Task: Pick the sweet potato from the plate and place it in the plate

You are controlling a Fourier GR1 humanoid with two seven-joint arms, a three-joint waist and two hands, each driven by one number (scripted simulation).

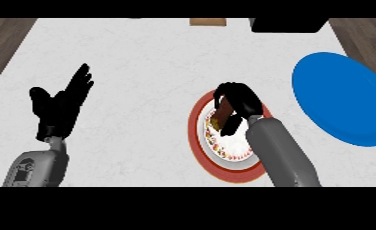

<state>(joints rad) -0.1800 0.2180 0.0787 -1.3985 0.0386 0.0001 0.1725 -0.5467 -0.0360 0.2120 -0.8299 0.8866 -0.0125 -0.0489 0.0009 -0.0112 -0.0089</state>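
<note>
The fingers of the right hand (238, 98) are curled down around the sweet potato (221, 116), closing on it from above so it can be lifted straight off. The potato lies on the red-rimmed plate (194, 133), near the front edge of the counter (147, 55) and right of its middle. I'd judge it not yet raised, though the hand hides much of it. The blue plate (334, 99), likely where it is meant to go, sits at the counter's right edge, near but apart. The left hand (58, 105) rests open, fingers straight, toward the left front corner, out of the way.
</note>
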